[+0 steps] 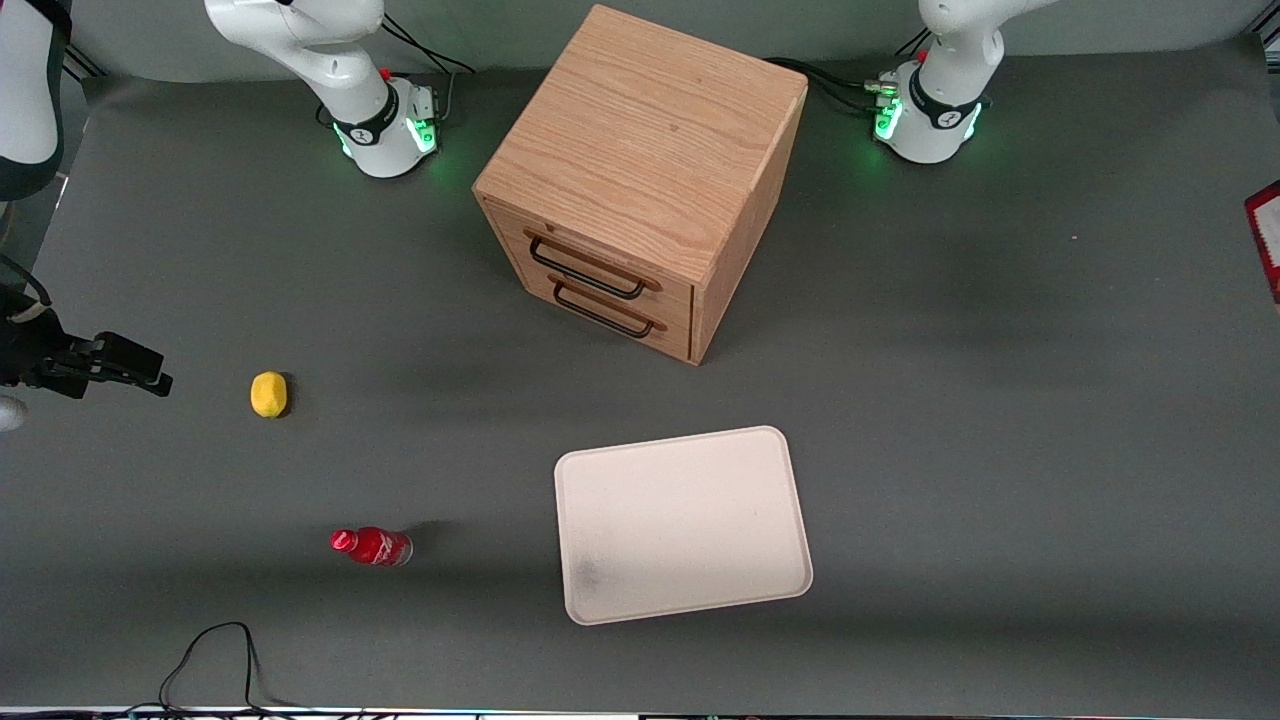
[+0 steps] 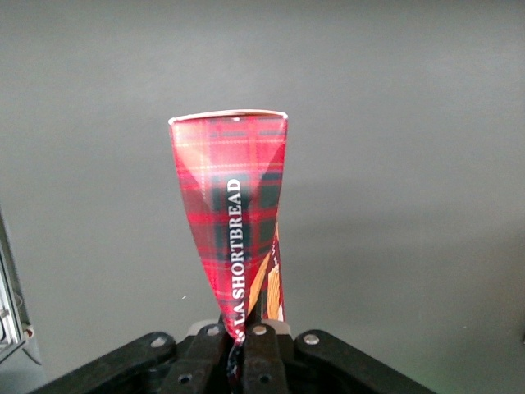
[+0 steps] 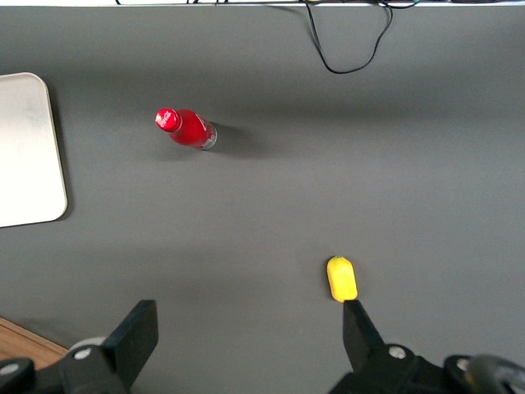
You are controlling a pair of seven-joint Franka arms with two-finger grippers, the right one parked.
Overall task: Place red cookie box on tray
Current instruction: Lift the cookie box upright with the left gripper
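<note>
My left gripper (image 2: 242, 338) is shut on one end of the red cookie box (image 2: 234, 222), a slim tartan carton with white lettering. The box sticks out from the jaws over the bare grey mat. In the front view the box does not show; the gripper itself is out of that view. The cream-white tray (image 1: 680, 525) lies flat on the mat, nearer the front camera than the cabinet, with nothing on it. Its edge shows in the right wrist view (image 3: 29, 148).
A wooden two-drawer cabinet (image 1: 640, 180) stands mid-table between the arm bases. A small red bottle (image 1: 372, 546) and a yellow lemon (image 1: 268, 394) lie toward the parked arm's end. A black cable (image 1: 215, 660) loops at the front edge.
</note>
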